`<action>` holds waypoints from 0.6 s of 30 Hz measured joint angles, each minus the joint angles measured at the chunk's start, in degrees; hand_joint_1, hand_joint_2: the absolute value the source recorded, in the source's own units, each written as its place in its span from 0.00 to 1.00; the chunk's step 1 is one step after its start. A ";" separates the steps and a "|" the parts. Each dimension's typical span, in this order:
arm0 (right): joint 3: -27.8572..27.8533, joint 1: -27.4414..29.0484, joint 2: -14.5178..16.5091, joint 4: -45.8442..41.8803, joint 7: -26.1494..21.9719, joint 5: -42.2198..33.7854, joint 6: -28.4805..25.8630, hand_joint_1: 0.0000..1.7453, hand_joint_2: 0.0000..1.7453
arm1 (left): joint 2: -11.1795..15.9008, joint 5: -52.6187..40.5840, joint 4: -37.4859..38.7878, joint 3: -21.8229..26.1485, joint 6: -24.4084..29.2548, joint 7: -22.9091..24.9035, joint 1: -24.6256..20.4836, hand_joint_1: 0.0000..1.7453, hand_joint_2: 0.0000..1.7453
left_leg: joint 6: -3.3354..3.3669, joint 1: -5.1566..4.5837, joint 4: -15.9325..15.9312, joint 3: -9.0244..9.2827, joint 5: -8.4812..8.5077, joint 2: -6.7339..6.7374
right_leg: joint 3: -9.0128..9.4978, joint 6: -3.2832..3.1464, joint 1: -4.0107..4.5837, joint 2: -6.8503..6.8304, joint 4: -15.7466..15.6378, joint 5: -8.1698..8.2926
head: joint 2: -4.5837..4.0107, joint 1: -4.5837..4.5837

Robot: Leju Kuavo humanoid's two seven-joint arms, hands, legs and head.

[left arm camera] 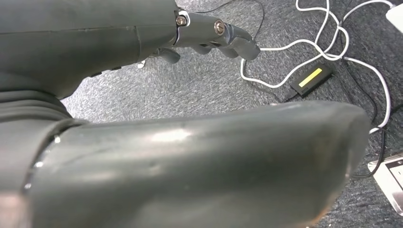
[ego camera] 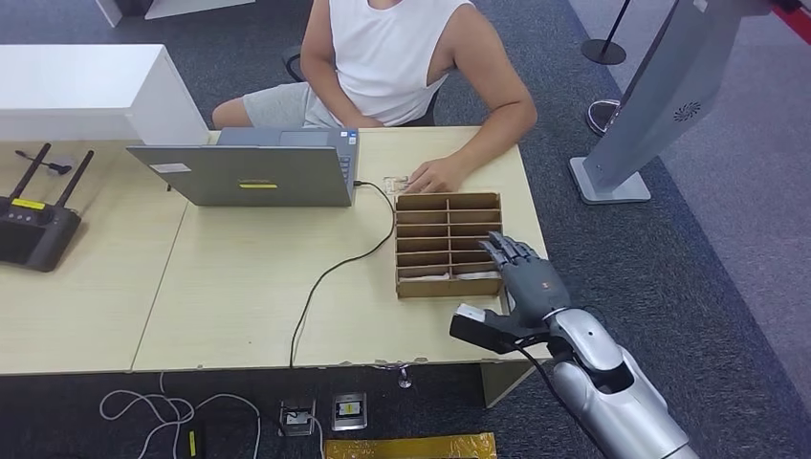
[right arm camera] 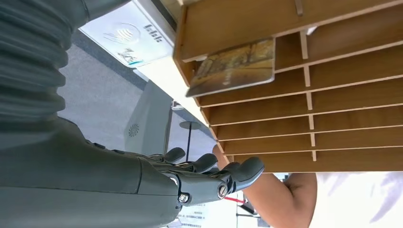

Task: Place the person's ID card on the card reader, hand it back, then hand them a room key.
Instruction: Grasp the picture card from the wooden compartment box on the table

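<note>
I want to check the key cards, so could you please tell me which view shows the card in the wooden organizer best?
The right wrist view: the card lies close up in a slot of the wooden organizer. The head view shows only pale slivers in the nearest slots; the left wrist view faces the floor.

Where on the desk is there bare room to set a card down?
Bare desk lies between the laptop and the near edge, left of the cable. It is crowded around the wooden tray, with the right hand and the person's hand.
</note>
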 joint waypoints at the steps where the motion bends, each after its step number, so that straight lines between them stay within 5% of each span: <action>1: 0.12 -0.64 0.58 0.99 -0.18 0.13 0.01 0.00 1.00 | -0.03 0.02 0.00 0.00 0.01 0.00 -0.01 0.00 0.00 | 0.00 0.00 0.00 0.01 0.00 0.00 | 0.00 0.00 0.00 0.00 0.00 0.00 | 0.00 0.00; 18: 0.47 -2.69 4.45 7.09 -1.24 -1.21 -0.19 0.00 1.00 | -0.25 0.30 0.00 0.00 -0.17 0.00 -0.03 0.00 0.00 | 0.00 0.00 0.00 0.01 0.00 -0.02 | 0.01 -0.01 0.00 -0.01 0.00 -0.01 | 0.00 0.01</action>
